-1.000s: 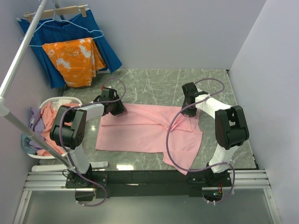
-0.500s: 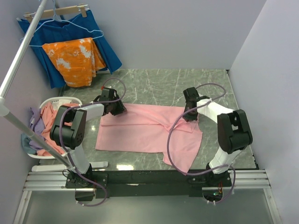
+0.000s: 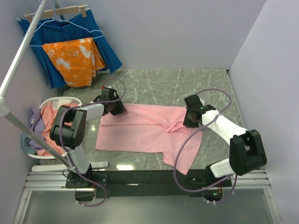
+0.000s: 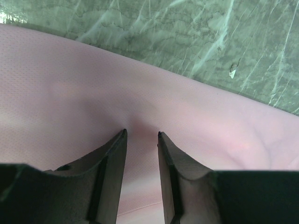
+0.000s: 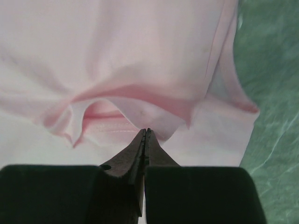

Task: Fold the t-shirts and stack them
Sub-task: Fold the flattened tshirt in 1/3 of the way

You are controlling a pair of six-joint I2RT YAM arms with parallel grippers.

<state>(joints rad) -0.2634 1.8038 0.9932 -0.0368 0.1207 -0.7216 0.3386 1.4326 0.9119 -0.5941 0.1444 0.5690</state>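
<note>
A light pink t-shirt [image 3: 140, 128] lies spread across the green marble table [image 3: 154, 84], bunched into folds towards its right side. My left gripper [image 3: 119, 108] rests on the shirt's far left edge. In the left wrist view its jaws [image 4: 141, 133] stand apart, tips pressed on flat pink cloth [image 4: 70, 93]. My right gripper [image 3: 189, 121] is just over the shirt's right part. Its jaws [image 5: 147, 130] are shut, with a raised flap of the pink cloth [image 5: 135, 109] running into their tip. More t-shirts, salmon-pink [image 3: 50, 127] and lilac [image 3: 36, 116], lie heaped in a basket at the left.
The white basket [image 3: 58, 100] stands at the table's left edge. A slanting grey rack pole [image 3: 18, 60] crosses above it. Behind hang an orange blotched cloth [image 3: 74, 60] and a dark blue pleated cloth [image 3: 103, 44]. Walls close in the back and right.
My right gripper rose a little, moved over the shirt and shut, and its arm swung out to the right. The left gripper stayed where it was.
</note>
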